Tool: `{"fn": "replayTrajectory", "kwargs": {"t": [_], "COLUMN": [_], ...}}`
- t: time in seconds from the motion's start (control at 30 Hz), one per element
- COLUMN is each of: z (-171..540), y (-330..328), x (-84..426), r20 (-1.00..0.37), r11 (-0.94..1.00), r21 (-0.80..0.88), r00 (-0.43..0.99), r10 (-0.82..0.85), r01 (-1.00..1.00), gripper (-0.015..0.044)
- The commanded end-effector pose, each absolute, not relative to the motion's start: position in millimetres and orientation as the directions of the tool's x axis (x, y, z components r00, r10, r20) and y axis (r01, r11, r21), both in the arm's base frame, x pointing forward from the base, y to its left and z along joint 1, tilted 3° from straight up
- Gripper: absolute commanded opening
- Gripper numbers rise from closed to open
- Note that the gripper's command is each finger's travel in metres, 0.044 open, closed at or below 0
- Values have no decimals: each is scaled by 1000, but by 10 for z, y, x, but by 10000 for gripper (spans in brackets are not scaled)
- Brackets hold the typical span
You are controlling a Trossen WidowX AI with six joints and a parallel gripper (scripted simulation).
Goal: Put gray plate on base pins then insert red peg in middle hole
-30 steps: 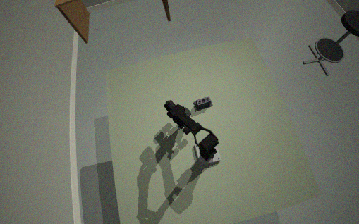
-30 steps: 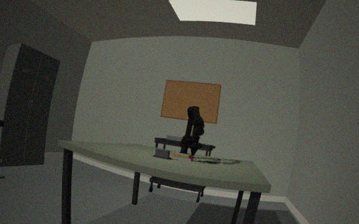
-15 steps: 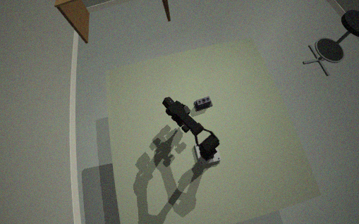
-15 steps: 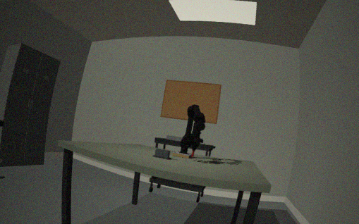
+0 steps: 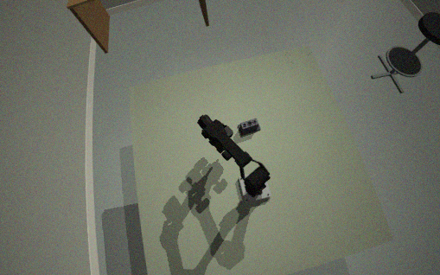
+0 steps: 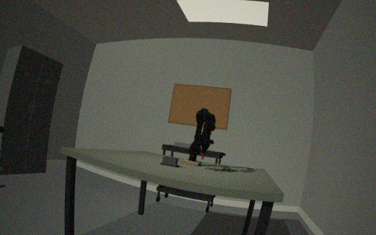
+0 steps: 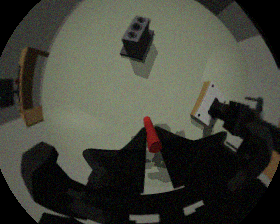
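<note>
My gripper [image 7: 149,129] is shut on the red peg [image 7: 152,138] [image 6: 202,157]. The peg is held lengthwise out past the fingertips, raised above the table; the top view does not show it. The gray plate [image 7: 134,31] [image 5: 246,122] is the block's upper part, with three holes in a row along its top. It looks level on the dark base [image 7: 132,57], whose edge sticks out below. The block stands ahead of my gripper in the wrist view, well apart from it. Whether the pins fill the outer holes is too dark to tell.
The arm's own mount, a pale board with a tan edge [image 7: 200,100], stands right in the wrist view. The arm casts shadows across the green-gray table [image 5: 313,173] [image 6: 127,162]. A black stool [image 5: 439,28] and a tan board [image 6: 201,105] are off the table.
</note>
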State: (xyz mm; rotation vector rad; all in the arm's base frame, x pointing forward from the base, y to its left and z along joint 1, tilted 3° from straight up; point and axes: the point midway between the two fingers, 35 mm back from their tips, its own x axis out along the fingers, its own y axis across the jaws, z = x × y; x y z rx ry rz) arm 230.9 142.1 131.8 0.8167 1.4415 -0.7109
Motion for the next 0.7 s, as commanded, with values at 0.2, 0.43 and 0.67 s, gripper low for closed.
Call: {"fn": "replayTrajectory", "kwargs": {"t": [0.2, 0.43, 0.67], "z": [1315, 1301, 1302], "y": [1284, 1157, 1022], "x": [2504, 2641, 2781], "r20": [-998, -998, -998], "r11": [555, 544, 543], "r21": [50, 47, 47], "r00": [21, 20, 21], "r10": [58, 56, 54], "r01": [831, 838, 839], "gripper": [0, 0, 0]}}
